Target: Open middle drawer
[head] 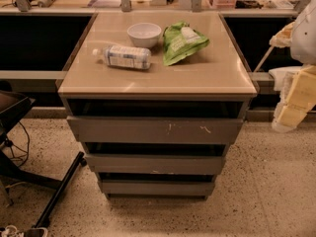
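Observation:
A grey cabinet stands on the floor with three flat, handle-less drawer fronts. The middle drawer [155, 164] is a plain grey front with a faint pale scuff on its lower edge, and it sits flush in line with the others. Above it is the larger front with white scratch marks [155, 130]; below it is the smallest front [157, 187]. My arm enters at the right edge, and the gripper [290, 113] hangs to the right of the cabinet well above the level of its top, well apart from the middle drawer.
On the beige cabinet top [197, 75] lie a plastic water bottle [123, 57], a white bowl [144, 34] and a green snack bag [182, 43]. A black chair base [54, 194] stands on the speckled floor at the left. Counters run behind.

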### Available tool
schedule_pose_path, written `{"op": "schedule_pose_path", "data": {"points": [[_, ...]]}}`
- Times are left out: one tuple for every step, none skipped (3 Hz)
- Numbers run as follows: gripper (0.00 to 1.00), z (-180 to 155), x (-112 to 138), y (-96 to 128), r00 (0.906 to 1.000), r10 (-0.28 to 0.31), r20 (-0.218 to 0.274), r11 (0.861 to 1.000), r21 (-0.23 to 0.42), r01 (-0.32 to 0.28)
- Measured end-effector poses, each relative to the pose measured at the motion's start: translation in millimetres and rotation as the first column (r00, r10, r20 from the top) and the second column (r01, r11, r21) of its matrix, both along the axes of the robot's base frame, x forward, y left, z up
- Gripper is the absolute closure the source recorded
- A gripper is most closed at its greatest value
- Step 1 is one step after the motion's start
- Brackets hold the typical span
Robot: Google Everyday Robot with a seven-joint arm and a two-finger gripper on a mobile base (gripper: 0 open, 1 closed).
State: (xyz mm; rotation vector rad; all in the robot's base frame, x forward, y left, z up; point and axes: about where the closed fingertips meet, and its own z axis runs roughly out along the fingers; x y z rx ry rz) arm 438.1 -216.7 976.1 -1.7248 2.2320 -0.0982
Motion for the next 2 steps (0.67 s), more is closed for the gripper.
{"op": "schedule_pose_path", "data": {"points": [[0.0,-0.1,0.0,0.0,1.0,0.0,0.0,1.0,0.0,0.0],[0.0,-22.7,-7.3,-2.1,0.9998,-0.019,-0.006,0.998,0.055,0.019]]}}
